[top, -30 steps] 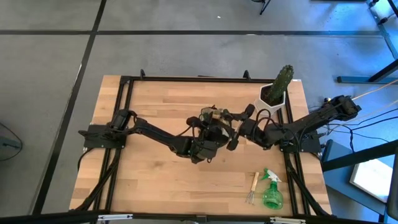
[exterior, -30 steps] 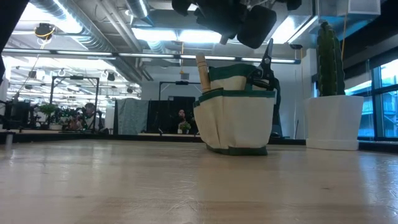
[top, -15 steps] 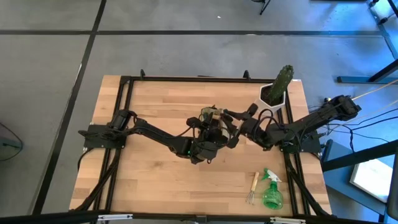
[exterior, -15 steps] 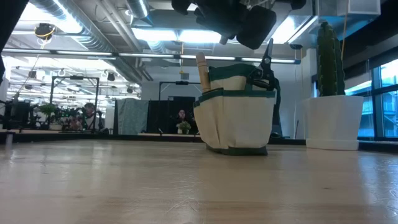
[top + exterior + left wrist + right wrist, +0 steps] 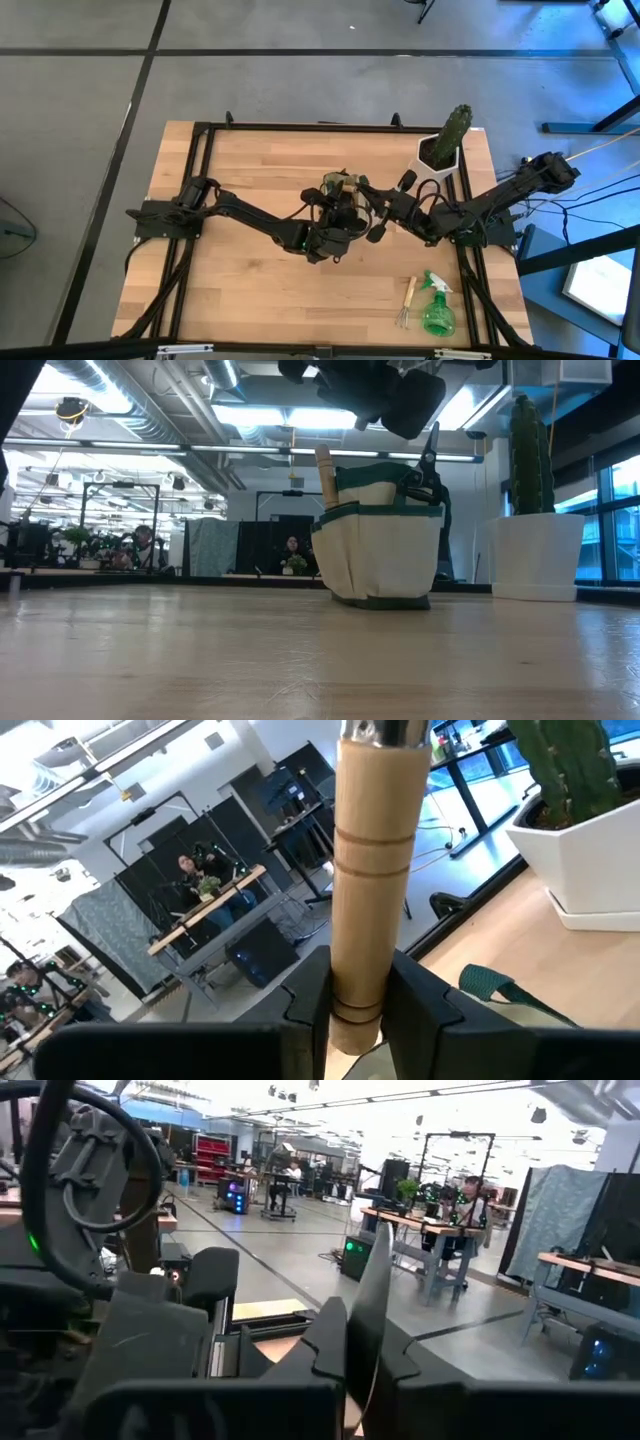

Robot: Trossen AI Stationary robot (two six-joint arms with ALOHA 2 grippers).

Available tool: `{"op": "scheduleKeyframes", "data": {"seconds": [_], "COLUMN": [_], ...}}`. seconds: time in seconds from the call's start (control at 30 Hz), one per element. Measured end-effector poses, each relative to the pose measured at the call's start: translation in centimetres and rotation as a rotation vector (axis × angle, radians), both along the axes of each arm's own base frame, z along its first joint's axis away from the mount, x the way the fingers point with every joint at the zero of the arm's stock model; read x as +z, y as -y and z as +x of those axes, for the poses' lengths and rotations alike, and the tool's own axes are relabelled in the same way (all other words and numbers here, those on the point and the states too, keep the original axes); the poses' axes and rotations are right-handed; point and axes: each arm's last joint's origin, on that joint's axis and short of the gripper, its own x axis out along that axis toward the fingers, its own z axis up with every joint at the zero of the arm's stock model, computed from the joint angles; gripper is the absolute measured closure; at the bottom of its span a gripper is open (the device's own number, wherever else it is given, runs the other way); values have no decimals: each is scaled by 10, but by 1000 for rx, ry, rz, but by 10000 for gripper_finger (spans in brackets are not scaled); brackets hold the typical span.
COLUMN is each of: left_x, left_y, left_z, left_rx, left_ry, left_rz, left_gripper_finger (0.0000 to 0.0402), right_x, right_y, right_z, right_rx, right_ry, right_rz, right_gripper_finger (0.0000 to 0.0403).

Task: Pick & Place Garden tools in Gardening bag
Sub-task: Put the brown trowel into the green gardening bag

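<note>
The beige and green gardening bag [image 5: 385,545] stands mid-table [image 5: 338,188]. Black pruners [image 5: 430,455] and a wooden handle [image 5: 324,470] stick up out of it. My left gripper [image 5: 357,1010] reaches over the bag from the near side [image 5: 335,212], shut on a wooden tool handle [image 5: 370,870]. My right gripper [image 5: 362,1342] comes from the right to the bag's right end [image 5: 372,192]. It is shut on the thin metal blade of the tool whose wooden handle my left gripper holds. The hand fork [image 5: 407,300] and green spray bottle [image 5: 436,305] lie flat near the front right. My left gripper pinches the wooden handle between its two fingers, near the handle's rounded free end [image 5: 352,1020]. The fingers lie level and across it. The handle stands roughly upright, its metal collar [image 5: 385,730] at the other end; the rest of the tool is beyond it. My right gripper pinches the thin blade edge-on between its two fingers [image 5: 372,1315], reaching in level from the table's right. The blade curves up out of the fingers. It is held up above the bag.
A cactus in a white pot [image 5: 445,145] stands at the far right corner, close behind my right arm [image 5: 535,540]. Bare wood [image 5: 230,290] lies at the left and front of the table. People and benches show in the room beyond.
My right gripper has shut on the blade above the bag while staying where it was. The bag, the tools in it and my left gripper have kept still.
</note>
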Motion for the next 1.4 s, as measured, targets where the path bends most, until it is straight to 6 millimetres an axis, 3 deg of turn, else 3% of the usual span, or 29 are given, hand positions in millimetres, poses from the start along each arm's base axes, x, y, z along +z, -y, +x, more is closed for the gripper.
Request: {"op": "scheduleKeyframes", "data": {"seconds": [0.23, 0.33, 0.5, 0.73, 1.07, 1.4], "left_x": [-1, -1, 1, 20, 53, 55], "left_y": [21, 30, 46, 63, 79, 100], "left_z": [-7, -9, -15, -28, -49, -60], "left_rx": [13, -9, -49, -97, -151, -207], "left_ry": [-38, -17, 8, 40, 114, 172], "left_rz": [29, 22, 12, -1, -34, -64], "left_gripper_finger": [262, 250, 258, 273, 272, 272], "right_x": [3, 7, 14, 21, 13, -4], "right_y": [-2, -7, -14, -30, -48, -59], "right_z": [-5, -9, -24, -51, -71, -83], "right_rx": [-77, -114, -217, -349, -241, -135], "right_ry": [-16, -19, -31, -57, -2, 5], "right_rz": [-38, -62, -24, 85, 168, 174], "right_gripper_finger": [401, 401, 402, 402, 403, 403]}}
